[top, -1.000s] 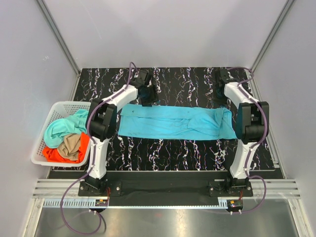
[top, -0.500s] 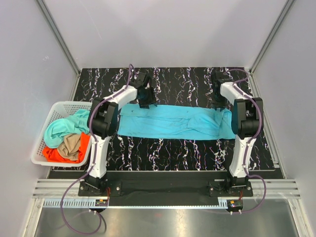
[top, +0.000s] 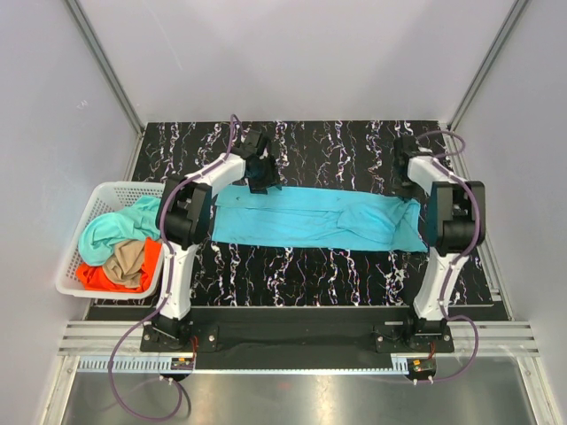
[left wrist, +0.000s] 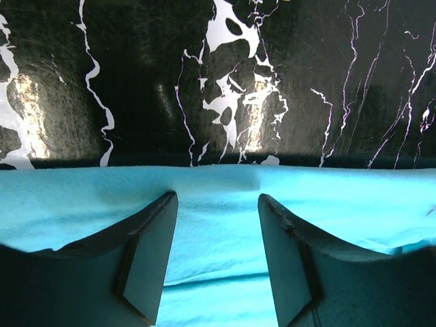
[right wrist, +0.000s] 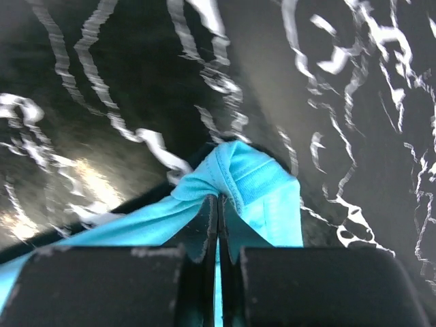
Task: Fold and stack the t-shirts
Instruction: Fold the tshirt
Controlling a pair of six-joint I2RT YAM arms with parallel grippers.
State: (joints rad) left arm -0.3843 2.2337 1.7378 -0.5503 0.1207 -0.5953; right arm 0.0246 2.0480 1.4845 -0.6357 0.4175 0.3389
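A bright cyan t-shirt (top: 310,217) lies folded into a long strip across the black marbled table (top: 337,146). My left gripper (top: 263,175) stands open over the strip's far edge, left of the middle. In the left wrist view its fingers (left wrist: 146,252) straddle flat cyan cloth (left wrist: 218,231), with the cloth's far edge just beyond the tips of the left gripper (left wrist: 216,197). My right gripper (top: 410,180) is at the far right end of the strip. In the right wrist view the right gripper (right wrist: 218,199) is shut on a bunched corner of the cyan t-shirt (right wrist: 262,187), which rises over the fingertips.
A white lattice basket (top: 97,197) sits off the table's left edge, holding mint-teal (top: 111,228), tan (top: 127,259) and orange-red (top: 96,278) t-shirts. Grey walls enclose the table on three sides. Both arm bases stand at the near edge.
My right gripper has closed on the shirt's far right corner and shifted slightly right. The left gripper has stayed open over the far edge, left of the middle.
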